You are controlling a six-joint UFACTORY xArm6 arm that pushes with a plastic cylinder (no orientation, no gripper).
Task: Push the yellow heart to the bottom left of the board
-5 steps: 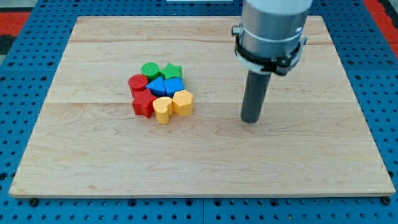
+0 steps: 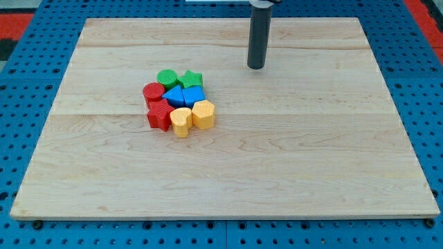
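Observation:
The yellow heart (image 2: pixel 181 121) lies at the bottom of a tight cluster left of the board's middle, touching a yellow hexagon (image 2: pixel 203 114) on its right and a red star (image 2: pixel 159 116) on its left. My tip (image 2: pixel 256 67) is toward the view's top, well to the upper right of the cluster and apart from every block. The rod rises out of the view's top edge.
The cluster also holds a red cylinder (image 2: pixel 153 92), a green cylinder (image 2: pixel 167 77), a green star (image 2: pixel 190 78), a blue triangle (image 2: pixel 174 96) and a blue cube (image 2: pixel 194 95). The wooden board (image 2: pixel 332 180) lies on a blue pegboard.
My tip has moved up the view and slightly left, from right of the cluster to the upper middle of the board. The blocks have not moved.

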